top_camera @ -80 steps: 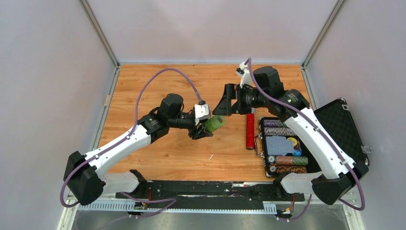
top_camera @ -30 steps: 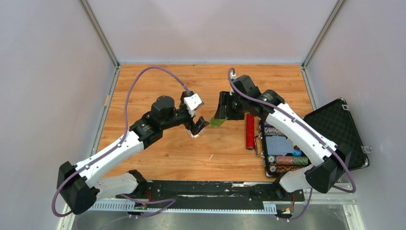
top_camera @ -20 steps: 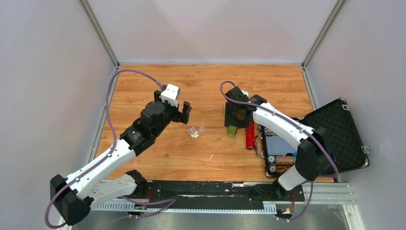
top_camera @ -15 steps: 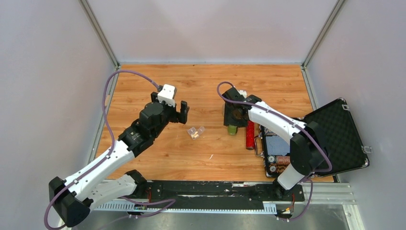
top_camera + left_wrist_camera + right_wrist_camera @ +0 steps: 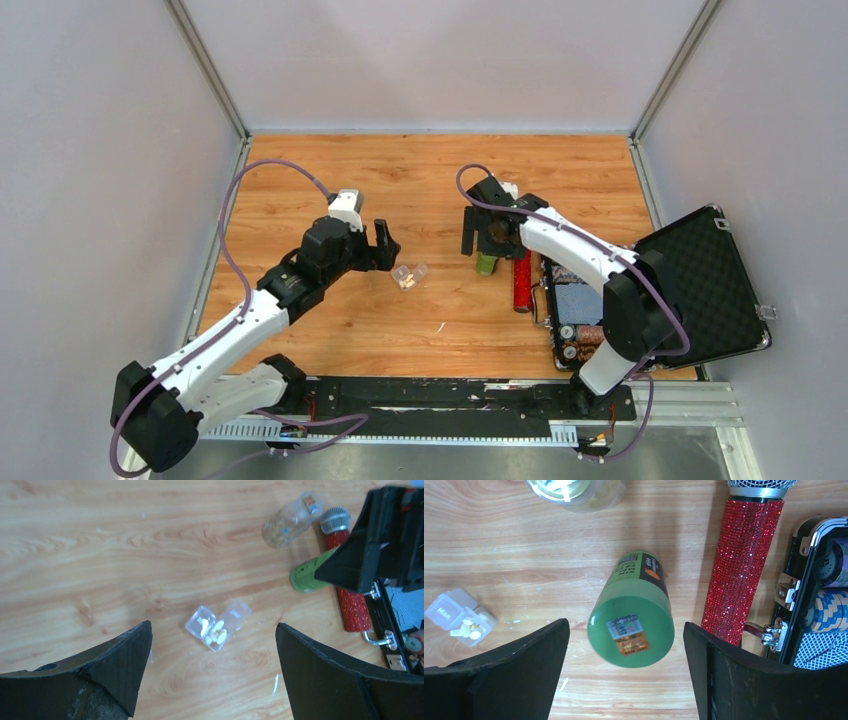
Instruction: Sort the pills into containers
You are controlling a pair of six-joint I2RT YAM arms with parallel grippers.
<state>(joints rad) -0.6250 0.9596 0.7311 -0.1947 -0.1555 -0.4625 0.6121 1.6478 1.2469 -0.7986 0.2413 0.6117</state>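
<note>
The tiny clear box (image 5: pixel 408 276) lies on the wooden table with its lid open and several white pills (image 5: pixel 214 631) inside; it also shows at the left of the right wrist view (image 5: pixel 458 616). My left gripper (image 5: pixel 385 245) is open and empty, hovering above the box, which sits between the fingers in the left wrist view (image 5: pixel 213 635). My right gripper (image 5: pixel 487 243) is open, straddling the small green bottle (image 5: pixel 631 625) without touching it. The bottle (image 5: pixel 487 266) stands on the table, one flat end facing up.
A red glitter tube (image 5: pixel 522 278) lies just right of the green bottle. The open black case of poker chips (image 5: pixel 700 270) sits at the right edge. A clear round jar (image 5: pixel 574 490) lies behind the bottle. The enclosure walls close in on three sides.
The left gripper let go of the green bottle, pulled back, then swung over the clear box. The right gripper set the green bottle down beside the red tube and opened.
</note>
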